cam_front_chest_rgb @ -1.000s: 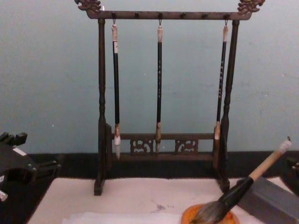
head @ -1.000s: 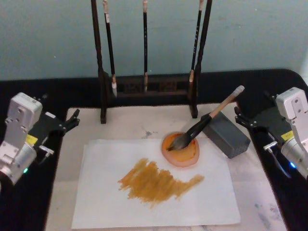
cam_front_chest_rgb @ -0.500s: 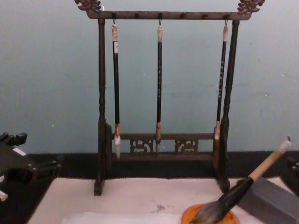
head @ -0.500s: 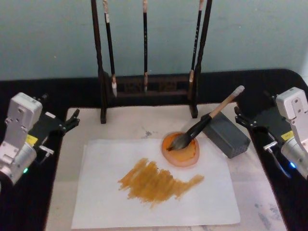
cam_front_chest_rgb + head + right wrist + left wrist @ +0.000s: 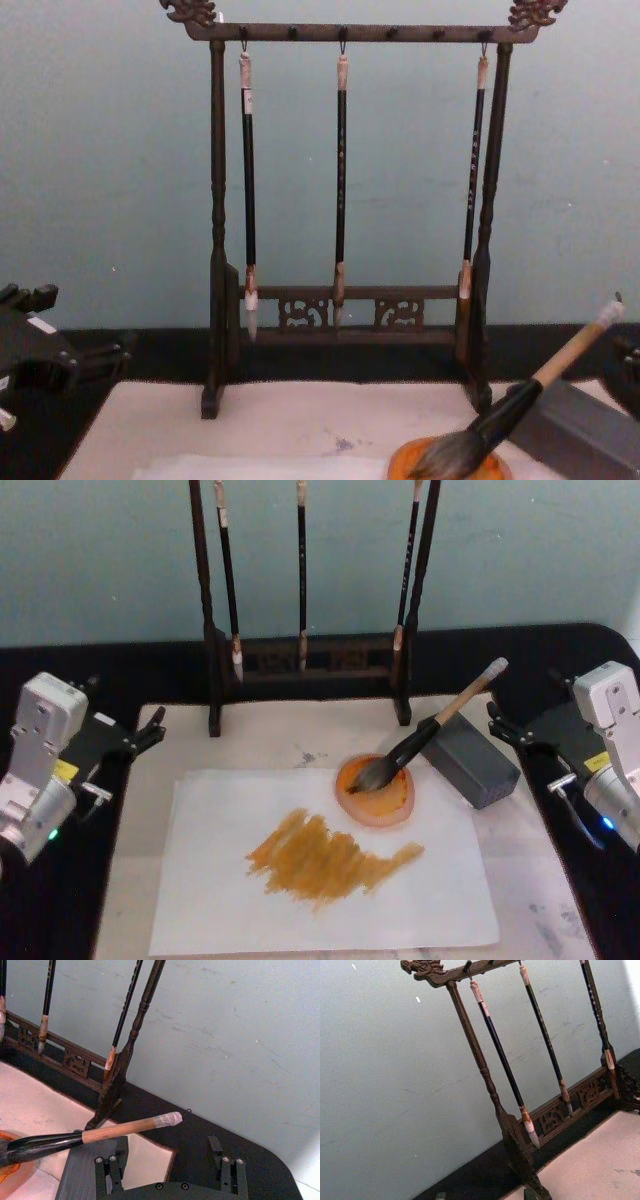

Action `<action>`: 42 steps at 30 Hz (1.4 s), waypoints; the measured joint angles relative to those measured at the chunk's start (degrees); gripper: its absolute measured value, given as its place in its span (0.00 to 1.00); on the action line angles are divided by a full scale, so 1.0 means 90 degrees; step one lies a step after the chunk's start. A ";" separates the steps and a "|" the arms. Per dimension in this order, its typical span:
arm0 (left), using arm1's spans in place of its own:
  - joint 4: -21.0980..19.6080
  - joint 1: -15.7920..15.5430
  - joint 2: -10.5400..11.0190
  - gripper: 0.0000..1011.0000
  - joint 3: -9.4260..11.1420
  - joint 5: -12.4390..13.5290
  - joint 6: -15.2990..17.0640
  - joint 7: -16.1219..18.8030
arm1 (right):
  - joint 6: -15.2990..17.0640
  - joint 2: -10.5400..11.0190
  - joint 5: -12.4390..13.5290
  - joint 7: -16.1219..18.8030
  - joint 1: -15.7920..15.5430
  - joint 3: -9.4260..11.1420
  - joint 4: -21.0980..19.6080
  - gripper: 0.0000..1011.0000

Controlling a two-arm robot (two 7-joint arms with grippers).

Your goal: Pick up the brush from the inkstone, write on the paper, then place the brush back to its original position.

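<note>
The brush [image 5: 430, 730] lies with its dark tuft in the round orange inkstone [image 5: 375, 815] and its tan handle propped on a grey block [image 5: 470, 762]. In front of them the white paper [image 5: 250, 900] carries a patch of orange-brown strokes. My left gripper [image 5: 150, 730] rests open at the mat's left edge, well away from the brush. At the right edge my right gripper [image 5: 497, 725] is open just behind the block, with the whitish handle end [image 5: 167, 1120] a little beyond its fingertips. The chest view has the brush [image 5: 540, 385] leaning up from the inkstone [image 5: 400, 462].
A dark wooden rack [image 5: 300, 660] with three thin hanging brushes [image 5: 341, 180] stands at the back of the pale mat [image 5: 270, 740]. Black tabletop [image 5: 560, 650] surrounds the mat. A plain blue-green wall rises behind the rack.
</note>
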 joint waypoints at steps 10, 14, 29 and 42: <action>0.0000 0.0000 0.0000 1.00 0.0000 0.0000 0.0000 0.0000 | 0.0000 0.0000 0.0000 0.0000 0.0000 0.0000 0.0000 0.99; 0.0000 0.0000 0.0000 1.00 0.0000 0.0000 0.0000 0.0000 | 0.0000 0.0000 0.0000 0.0000 0.0000 0.0000 0.0000 0.99; 0.0000 0.0000 0.0000 1.00 0.0000 0.0000 0.0000 0.0000 | 0.0124 0.0013 0.0467 0.0347 -0.0189 0.0284 -0.0227 0.99; 0.0000 0.0000 0.0000 1.00 0.0000 0.0000 0.0000 0.0000 | 0.1215 -0.0443 0.3649 0.1460 -0.1119 0.1784 -0.0885 0.99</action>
